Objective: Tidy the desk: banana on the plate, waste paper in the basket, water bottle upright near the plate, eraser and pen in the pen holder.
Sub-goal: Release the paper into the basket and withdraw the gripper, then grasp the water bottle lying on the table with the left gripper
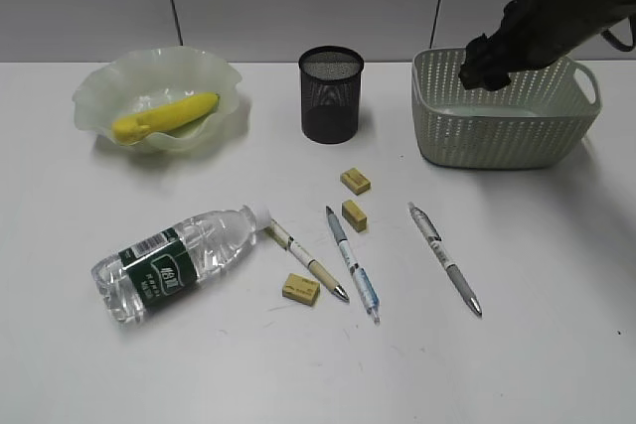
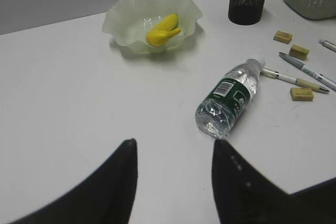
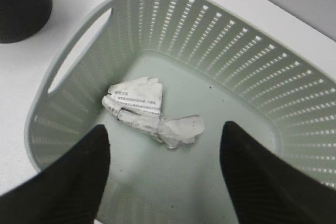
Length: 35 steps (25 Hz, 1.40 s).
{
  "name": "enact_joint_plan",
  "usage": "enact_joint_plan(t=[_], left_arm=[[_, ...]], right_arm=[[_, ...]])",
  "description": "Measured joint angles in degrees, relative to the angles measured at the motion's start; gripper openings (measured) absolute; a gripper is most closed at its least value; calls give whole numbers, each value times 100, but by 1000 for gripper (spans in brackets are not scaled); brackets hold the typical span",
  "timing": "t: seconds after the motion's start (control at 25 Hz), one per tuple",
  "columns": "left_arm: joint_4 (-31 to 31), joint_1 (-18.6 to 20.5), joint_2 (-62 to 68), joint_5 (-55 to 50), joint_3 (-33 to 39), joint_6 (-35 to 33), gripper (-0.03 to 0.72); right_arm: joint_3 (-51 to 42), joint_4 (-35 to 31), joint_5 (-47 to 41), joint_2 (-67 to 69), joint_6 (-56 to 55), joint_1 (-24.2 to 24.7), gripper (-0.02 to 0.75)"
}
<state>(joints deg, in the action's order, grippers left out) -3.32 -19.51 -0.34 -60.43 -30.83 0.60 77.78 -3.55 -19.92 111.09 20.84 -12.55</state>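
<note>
A: Three pens lie on the white table (image 1: 556,364) as we see it: one with a beige grip (image 1: 308,261) touching the cap end of the water bottle (image 1: 179,262), a blue-and-clear one (image 1: 352,263) just beside it, and a grey one (image 1: 444,257) further right.

B: And three tan erasers among them. We count one (image 1: 355,181) below the pen holder (image 1: 330,93), one (image 1: 354,214) just under that, and one (image 1: 300,289) near the beige pen's tip.

A: The water bottle lies on its side, cap pointing toward the pens, well apart from the plate (image 1: 159,96).

B: The banana (image 1: 165,116) rests inside the plate, at the back left of the table.

A: We see the waste paper (image 3: 149,110) lying on the floor of the basket (image 1: 507,111), nearer the end with the handle hole.

B: Nothing touches it. The right hand (image 3: 164,171) hangs above the basket with its fingers spread wide, released, the paper showing clear between them in the right wrist view.

A: The left hand (image 2: 173,177) hovers over bare table in front of the plate and bottle. Its fingers (image 2: 118,182) stand parted and we see nothing between them.

B: The pen holder stands upright between plate and basket; we cannot make out its inside.
</note>
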Motion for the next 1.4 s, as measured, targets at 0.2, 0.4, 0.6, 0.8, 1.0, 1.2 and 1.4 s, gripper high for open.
enact_joint_plan(t=[0.2, 0.4, 0.6, 0.8, 1.0, 1.2, 1.4], left_arm=[[0, 0, 0, 0, 0, 0, 350], [0, 0, 0, 0, 0, 0, 350], [0, 0, 0, 0, 0, 0, 350], [0, 0, 0, 0, 0, 0, 349], [0, 0, 0, 0, 0, 0, 330], [0, 0, 0, 0, 0, 0, 317], [0, 0, 0, 0, 0, 0, 313]], right_arm=[[0, 0, -1120, -573, -541, -1, 582], [-7, -102, -2609, -1307, -695, -1, 584], [-543, -123, -3253, -2345, -1033, -1, 583], [-1663, -123, -3480, -3815, -1136, -1, 583], [-2716, -129, -3757, -5657, -1275, -1, 583], [-3513, -135, -4053, -7627, -1354, -1, 585], [-4023, -128, -4177, -9346, -1367, -1, 585]])
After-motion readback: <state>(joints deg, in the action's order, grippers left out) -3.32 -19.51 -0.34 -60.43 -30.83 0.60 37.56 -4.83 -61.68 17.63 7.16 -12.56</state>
